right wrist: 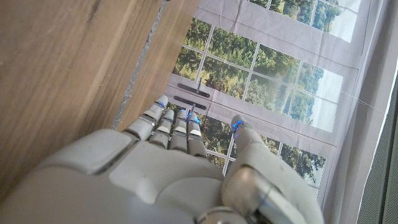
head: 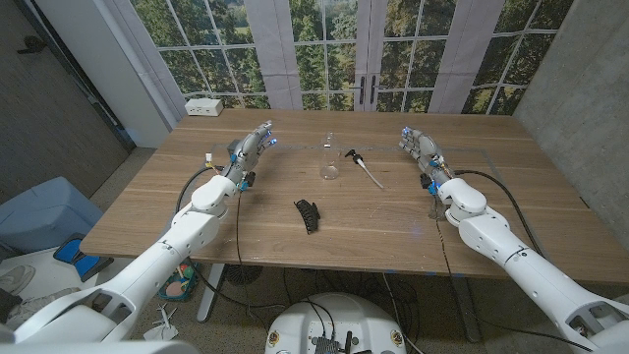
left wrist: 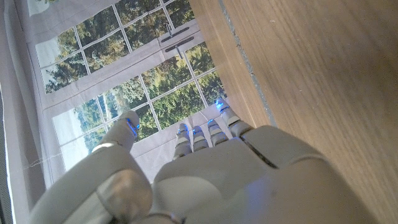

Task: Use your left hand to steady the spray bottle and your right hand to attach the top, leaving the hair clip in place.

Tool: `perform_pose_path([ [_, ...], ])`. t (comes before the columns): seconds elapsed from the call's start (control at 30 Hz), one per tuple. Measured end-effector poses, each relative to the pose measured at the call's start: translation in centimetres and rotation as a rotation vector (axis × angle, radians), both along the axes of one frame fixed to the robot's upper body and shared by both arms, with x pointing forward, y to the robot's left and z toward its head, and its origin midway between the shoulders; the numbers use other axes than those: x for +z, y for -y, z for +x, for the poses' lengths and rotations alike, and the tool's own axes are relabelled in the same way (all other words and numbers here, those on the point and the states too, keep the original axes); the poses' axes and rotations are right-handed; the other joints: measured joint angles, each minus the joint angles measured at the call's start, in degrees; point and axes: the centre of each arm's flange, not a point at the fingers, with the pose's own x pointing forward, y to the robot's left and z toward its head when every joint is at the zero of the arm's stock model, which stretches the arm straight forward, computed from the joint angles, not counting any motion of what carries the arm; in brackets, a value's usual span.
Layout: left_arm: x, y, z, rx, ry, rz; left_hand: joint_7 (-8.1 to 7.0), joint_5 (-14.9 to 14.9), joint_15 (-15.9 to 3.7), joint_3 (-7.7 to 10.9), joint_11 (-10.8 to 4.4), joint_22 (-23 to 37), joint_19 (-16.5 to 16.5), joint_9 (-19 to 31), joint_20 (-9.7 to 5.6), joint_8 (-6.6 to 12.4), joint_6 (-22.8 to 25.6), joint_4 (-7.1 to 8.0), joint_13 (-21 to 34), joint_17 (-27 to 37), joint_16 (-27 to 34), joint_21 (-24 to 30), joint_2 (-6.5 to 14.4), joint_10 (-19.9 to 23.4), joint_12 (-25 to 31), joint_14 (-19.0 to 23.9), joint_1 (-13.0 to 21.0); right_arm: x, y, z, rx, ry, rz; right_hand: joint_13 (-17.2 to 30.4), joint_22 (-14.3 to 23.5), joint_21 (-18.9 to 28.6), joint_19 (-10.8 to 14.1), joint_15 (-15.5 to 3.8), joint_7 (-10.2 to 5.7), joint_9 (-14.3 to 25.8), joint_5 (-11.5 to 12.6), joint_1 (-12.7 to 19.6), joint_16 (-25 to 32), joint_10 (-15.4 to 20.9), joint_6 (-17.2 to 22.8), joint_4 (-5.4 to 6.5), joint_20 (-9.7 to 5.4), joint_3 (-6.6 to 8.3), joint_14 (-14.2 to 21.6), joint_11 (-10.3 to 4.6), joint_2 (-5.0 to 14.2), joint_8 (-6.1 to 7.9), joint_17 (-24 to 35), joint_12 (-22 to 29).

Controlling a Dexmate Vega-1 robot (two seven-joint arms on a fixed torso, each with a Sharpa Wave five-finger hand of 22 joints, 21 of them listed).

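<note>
Upright spray bottle [head: 329, 160], top [head: 362, 167] lying diagonally

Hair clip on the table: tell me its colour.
Black. The hair clip shows best in the head view, lying on the wooden table.

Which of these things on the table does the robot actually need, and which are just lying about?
Needed for the job:
- spray bottle
- spray top
- left hand
- right hand

Just lying about:
- hair clip, meant to stay put
- white box
</note>
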Motion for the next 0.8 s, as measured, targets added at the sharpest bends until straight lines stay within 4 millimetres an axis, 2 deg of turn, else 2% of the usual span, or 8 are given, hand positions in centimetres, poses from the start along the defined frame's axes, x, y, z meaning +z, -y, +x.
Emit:
perform_pose_path([
  [0.13,0.7,0.5,-0.3,0.033,0.019,0.072,-0.92,-0.27,-0.15,-0.25,-0.19,0.16,0.0,0.25,0.0,0.0,-1.98,-2.25,0.0,0.0,0.0,-0.66,-1.5,-0.67,-0.1,-0.15,1.51,0.1,-0.1,-0.2,-0.012,0.0,-0.017,0.0,0.0,0.0,0.0,0.12,0.0,0.0,0.42,0.49,0.0,0.0,0.0,-0.54,0.0,0.08,0.12,0.0,-0.49,0.0,0.0,0.0],
  [0.27,1.4,1.1,-0.6,0.057,0.037,0.145,-1.21,-0.33,-0.21,-0.59,-0.1,0.16,0.53,0.25,-0.11,0.0,-2.27,-3.17,0.0,0.0,0.0,-1.25,-2.89,-1.17,-0.29,-0.22,2.41,0.1,-0.3,-0.4,-0.025,0.0,-0.036,0.0,0.0,0.0,0.0,0.21,0.0,0.0,0.44,0.75,0.0,0.0,0.0,-0.54,0.0,0.08,0.21,0.0,-0.75,0.0,0.0,0.0],
  [0.5,2.3,1.9,-1.0,0.099,0.059,0.253,-1.25,-0.33,-0.1,-1.13,-0.07,0.16,2.3,0.25,-0.22,0.52,-2.21,-3.71,0.22,0.16,0.0,-1.68,-5.24,-0.85,-0.05,0.77,4.61,0.3,-0.5,-0.7,-0.044,0.0,-0.069,0.0,0.0,0.0,0.0,0.21,0.0,0.0,0.44,0.75,-0.39,0.0,0.0,-0.96,-0.01,0.15,0.2,0.0,-0.75,0.0,-0.28,0.0],
  [0.6,2.8,2.3,-1.2,0.118,0.068,0.3,-2.17,-0.33,-0.21,-1.36,0.09,0.15,3.6,0.45,-0.08,0.94,-1.33,-3.95,0.27,0.16,0.0,-1.7,-6.95,-0.08,0.0,1.66,6.33,0.3,-0.7,-0.9,-0.05,0.0,-0.082,-0.01,0.0,0.0,0.0,0.21,0.0,-0.01,0.44,0.75,-0.39,0.0,0.0,-0.95,-0.01,0.15,0.2,0.0,-0.75,0.0,-0.28,0.0],
  [0.67,3.2,2.7,-1.3,0.126,0.077,0.325,-3.1,-0.33,0.03,-1.62,-0.08,0.15,4.28,0.5,0.6,1.32,-0.99,-4.02,0.27,0.16,0.0,-2.12,-7.99,0.08,0.0,2.07,7.37,0.4,-0.7,-0.9,-0.055,0.0,-0.09,-0.01,-0.01,0.0,0.0,0.21,0.0,-0.01,0.44,0.75,-0.39,0.0,0.0,-1.35,-0.01,0.08,0.2,0.0,-0.76,0.0,-0.27,0.0],
  [0.8,3.6,3.2,-1.4,0.144,0.087,0.372,-4.16,-0.06,0.0,-2.33,-0.1,0.15,4.78,0.5,1.55,1.77,0.07,-3.95,0.27,0.16,0.0,-2.79,-9.82,0.71,0.0,2.66,9.21,0.4,-0.9,-1.0,-0.062,-0.001,-0.104,-0.01,-0.01,0.0,0.0,0.21,0.0,-0.01,0.44,0.75,-0.39,-0.01,0.0,-1.42,-0.01,0.16,0.2,0.0,-0.75,0.0,-0.27,0.0],
])
